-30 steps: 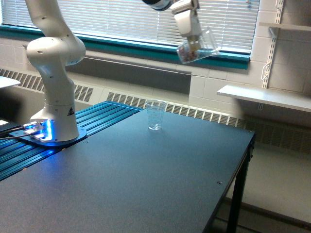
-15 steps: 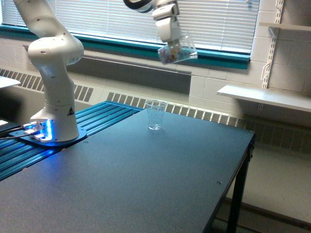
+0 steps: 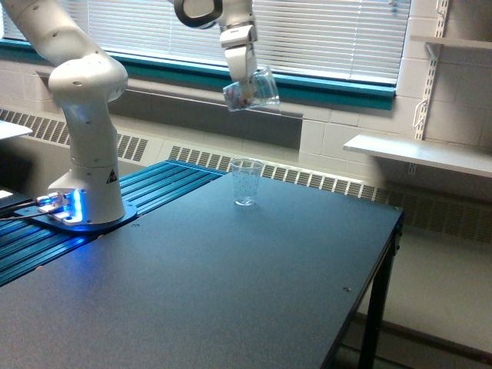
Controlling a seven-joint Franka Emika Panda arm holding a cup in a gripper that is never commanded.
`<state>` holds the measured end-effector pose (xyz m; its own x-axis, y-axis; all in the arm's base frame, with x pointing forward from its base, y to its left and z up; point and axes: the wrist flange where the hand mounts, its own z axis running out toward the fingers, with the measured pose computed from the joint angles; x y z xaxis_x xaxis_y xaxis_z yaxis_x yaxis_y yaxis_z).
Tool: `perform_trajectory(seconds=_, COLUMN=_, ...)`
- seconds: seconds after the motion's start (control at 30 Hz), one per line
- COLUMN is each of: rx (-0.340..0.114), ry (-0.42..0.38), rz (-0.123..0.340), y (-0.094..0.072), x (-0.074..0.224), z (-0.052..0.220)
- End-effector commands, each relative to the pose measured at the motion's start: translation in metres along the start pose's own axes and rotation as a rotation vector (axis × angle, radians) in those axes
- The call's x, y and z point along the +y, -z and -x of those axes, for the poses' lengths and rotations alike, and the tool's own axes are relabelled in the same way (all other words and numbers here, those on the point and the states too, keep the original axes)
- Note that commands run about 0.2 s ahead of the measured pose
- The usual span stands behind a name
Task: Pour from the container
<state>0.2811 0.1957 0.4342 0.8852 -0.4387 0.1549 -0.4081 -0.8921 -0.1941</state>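
The gripper [image 3: 244,81] is closed on the container [image 3: 252,88], a small clear plastic cup that is held high in the air in front of the window blinds [image 3: 323,31]. The container is tilted well off upright, with its rim turned toward the exterior view's right and its base toward the exterior view's left. Small pale contents are visible gathered in the lower part of the cup; their nature cannot be determined.

A second clear cup [image 3: 246,182], marked with faint print, is placed upright on the dark table [image 3: 231,292], well below the container and roughly beneath it.

The following risks are judged from this arrangement:

- Because the container is held far above the receiving cup, falling contents may be scattered past the narrow rim and onto the table
- Because the rim is offset toward the exterior view's right, a pour released here may land beside the cup rather than inside it
- The receiving cup is light and unsupported; it may be tipped by impact
- Thin plastic walls may be deformed by the closed fingers, and the cup may slip during further rotation
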Motion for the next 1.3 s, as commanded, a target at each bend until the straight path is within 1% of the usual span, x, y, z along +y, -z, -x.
perform_trajectory(seconds=0.03, rx=-0.036, ry=0.065, rz=0.008, y=-0.005, x=-0.001, z=0.029)
perform_trajectory(seconds=0.1, rx=-0.046, ry=0.077, rz=0.013, y=-0.008, x=0.0, z=0.037)
perform_trajectory(seconds=0.2, rx=-0.076, ry=0.099, rz=0.014, y=-0.013, x=-0.001, z=0.048)
perform_trajectory(seconds=0.37, rx=-0.093, ry=0.128, rz=0.027, y=-0.022, x=-0.002, z=0.062)
perform_trajectory(seconds=0.5, rx=-0.107, ry=0.14, rz=0.039, y=-0.029, x=-0.002, z=0.069)
perform_trajectory(seconds=0.7, rx=-0.142, ry=0.14, rz=0.055, y=-0.042, x=0.0, z=0.076)
perform_trajectory(seconds=0.93, rx=-0.173, ry=0.167, rz=0.092, y=-0.061, x=0.0, z=0.089)
perform_trajectory(seconds=1.07, rx=-0.2, ry=0.18, rz=0.097, y=-0.072, x=-0.002, z=0.096)
perform_trajectory(seconds=1.3, rx=-0.225, ry=0.217, rz=0.106, y=-0.087, x=-0.009, z=0.108)
